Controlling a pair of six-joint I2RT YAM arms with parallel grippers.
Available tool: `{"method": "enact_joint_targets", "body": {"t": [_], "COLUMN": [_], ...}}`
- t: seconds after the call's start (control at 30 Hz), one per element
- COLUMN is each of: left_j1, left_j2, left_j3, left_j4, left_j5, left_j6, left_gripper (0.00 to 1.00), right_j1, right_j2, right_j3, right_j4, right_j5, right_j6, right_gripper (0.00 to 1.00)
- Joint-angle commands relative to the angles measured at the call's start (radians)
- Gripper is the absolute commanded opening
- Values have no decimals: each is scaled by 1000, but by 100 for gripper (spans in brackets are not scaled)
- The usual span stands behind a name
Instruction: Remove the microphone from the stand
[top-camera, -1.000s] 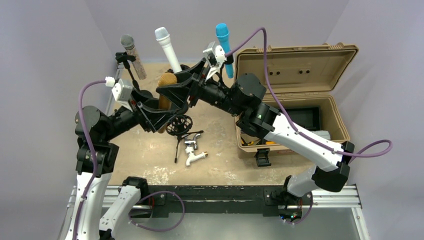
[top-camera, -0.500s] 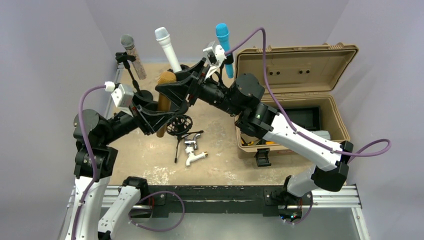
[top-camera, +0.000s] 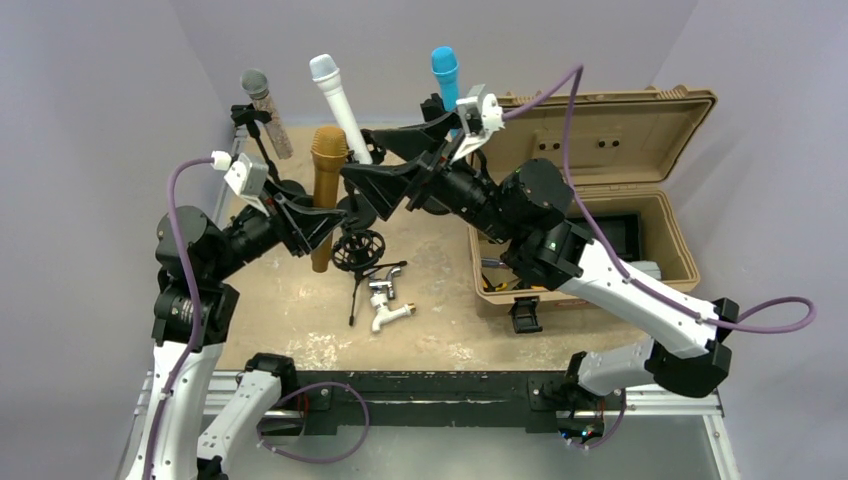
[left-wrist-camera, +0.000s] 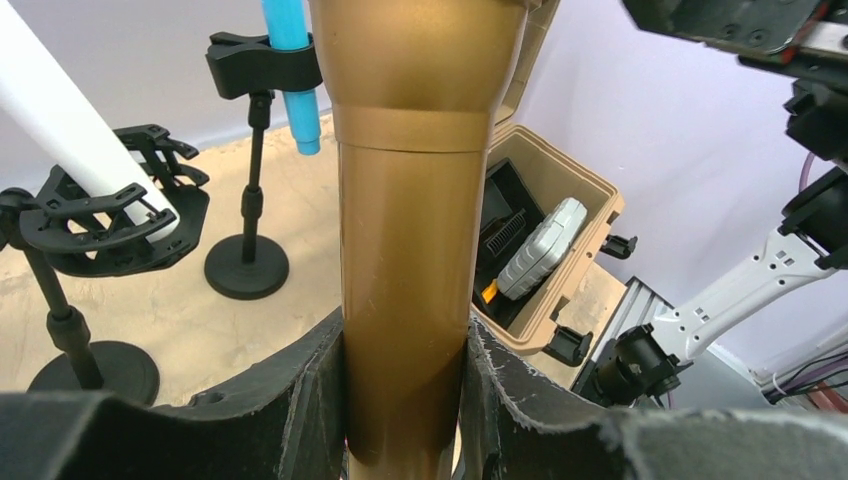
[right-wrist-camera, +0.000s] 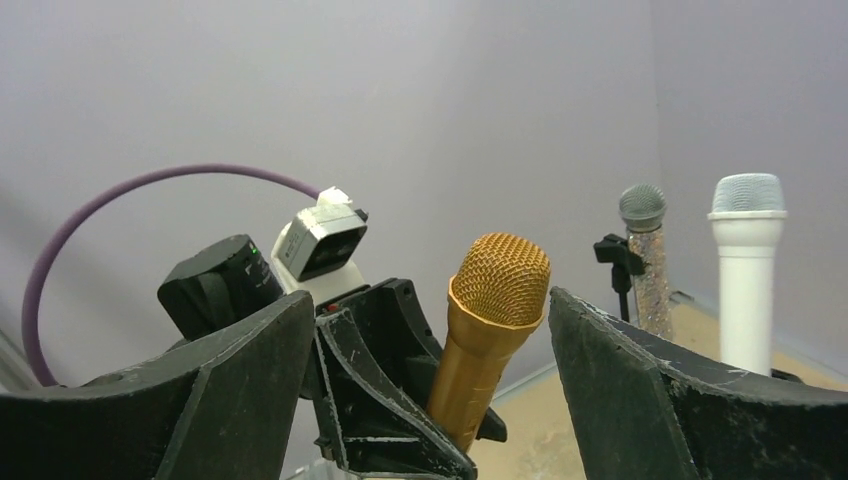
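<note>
**A:** Where is the gold microphone (top-camera: 326, 190)?

**B:** It is nearly upright, just left of the black basket stand (top-camera: 358, 248). Its lower end sits beside the basket rather than in it, and its mesh head is well above the basket.

**A:** What holds it?

**B:** The left hand (top-camera: 318, 228) is clamped on the barrel. The left wrist view shows its fingers (left-wrist-camera: 290, 400) pressed against the gold body, one on each side.

**A:** And the right hand (top-camera: 364, 154)?

**B:** It is raised behind the stand with its fingers spread wide, gripping nothing. In the right wrist view the mesh head shows between the two fingers, apart from both.

**A:** What else is around the stand?

**B:** A white microphone (top-camera: 338, 105) is behind it. A blue microphone (top-camera: 446, 78) is behind and to the right, and a glittery one (top-camera: 263, 105) behind and to the left, each in its own holder. A metal tap fitting (top-camera: 388, 298) lies on the table (top-camera: 440, 270) just in front, by the stand's legs. An open tan case (top-camera: 600, 130) sits to the right.
</note>
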Motion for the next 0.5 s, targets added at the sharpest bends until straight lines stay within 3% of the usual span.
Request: {"method": "enact_joint_targets", "body": {"t": [0.0, 0.2, 0.3, 0.37, 0.47], "left_j1": [6, 6, -19, -140, -348], "left_j2": [6, 17, 43, 73, 126], "left_j3": [39, 43, 43, 76, 150], "left_j4": [16, -2, 41, 11, -100], "left_j5": [-34, -63, -6, -65, -281], "left_j6": [-24, -25, -81, -93, -74], "left_gripper": [0, 0, 0, 0, 0], "right_j1": [2, 1, 1, 1, 2], "right_j2": [-48, -89, -109, -128, -172], "right_j3": [-31, -74, -90, -94, -117], "right_j4": [60, 69, 71, 68, 76], "right_j5": [69, 108, 129, 140, 166], "right_j6": [-31, -43, -49, -55, -62], "right_gripper": [86, 85, 85, 85, 85]}}
